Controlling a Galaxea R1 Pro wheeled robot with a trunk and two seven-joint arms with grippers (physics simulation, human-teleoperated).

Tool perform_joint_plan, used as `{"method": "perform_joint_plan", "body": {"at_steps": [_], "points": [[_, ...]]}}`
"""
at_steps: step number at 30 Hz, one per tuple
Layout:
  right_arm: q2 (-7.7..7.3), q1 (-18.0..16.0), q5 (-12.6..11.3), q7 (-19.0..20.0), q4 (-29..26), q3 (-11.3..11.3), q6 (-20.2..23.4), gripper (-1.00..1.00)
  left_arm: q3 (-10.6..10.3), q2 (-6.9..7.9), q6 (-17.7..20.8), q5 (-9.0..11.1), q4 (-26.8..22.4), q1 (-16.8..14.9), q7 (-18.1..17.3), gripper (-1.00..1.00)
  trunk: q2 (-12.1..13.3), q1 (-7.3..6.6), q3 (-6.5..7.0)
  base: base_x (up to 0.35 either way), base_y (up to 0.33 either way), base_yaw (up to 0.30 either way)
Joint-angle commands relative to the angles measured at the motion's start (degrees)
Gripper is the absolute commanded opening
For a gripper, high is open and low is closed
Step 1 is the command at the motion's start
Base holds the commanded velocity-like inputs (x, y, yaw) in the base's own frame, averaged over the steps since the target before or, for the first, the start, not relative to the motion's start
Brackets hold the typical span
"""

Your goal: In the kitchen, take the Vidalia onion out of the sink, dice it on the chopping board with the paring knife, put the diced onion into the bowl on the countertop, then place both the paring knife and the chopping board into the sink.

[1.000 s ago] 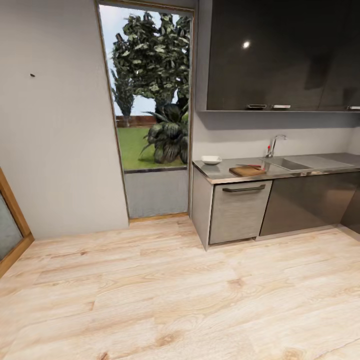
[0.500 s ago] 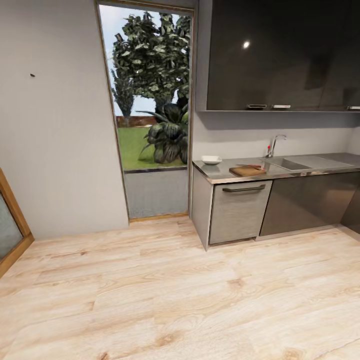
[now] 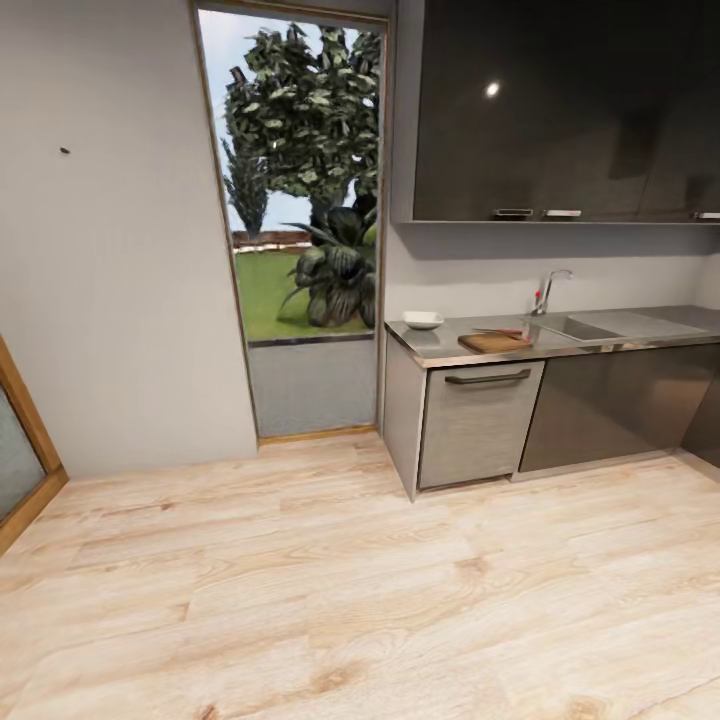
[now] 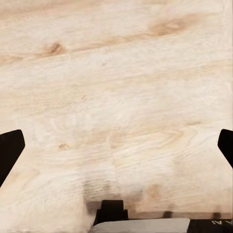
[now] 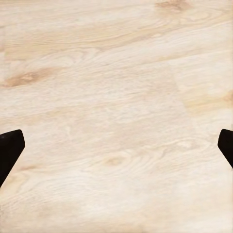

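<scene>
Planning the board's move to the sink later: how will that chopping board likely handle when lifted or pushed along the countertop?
The chopping board looks like a flat wooden slab, so probably stiff. It lies flat on the glossy countertop, so a push would likely slide it, not tip it. The paring knife appears to rest on it and could slip off.

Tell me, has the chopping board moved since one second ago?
No. The chopping board lies in the same place on the countertop, between bowl and sink.
</scene>
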Motion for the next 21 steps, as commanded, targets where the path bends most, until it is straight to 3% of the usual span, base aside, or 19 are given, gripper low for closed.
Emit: {"method": "perform_joint_plan", "body": {"at_steps": [1, 21], "points": [[0.03, 0.0, 0.0, 0.0, 0.1, 0.0, -0.2, 1.0, 0.0, 0.01, -0.1, 0.0, 0.2, 0.0, 0.0, 1.0, 0.0, 0.0, -0.05, 0.0, -0.131, 0.0], [0.15, -0.1, 0.1, -0.1, 0.1, 0.1, -0.2, 1.0, 0.0, 0.03, -0.1, 0.0, 0.7, 0.0, 0.1, 1.0, 0.0, 0.0, -0.05, 0.0, -0.295, 0.0]]}}
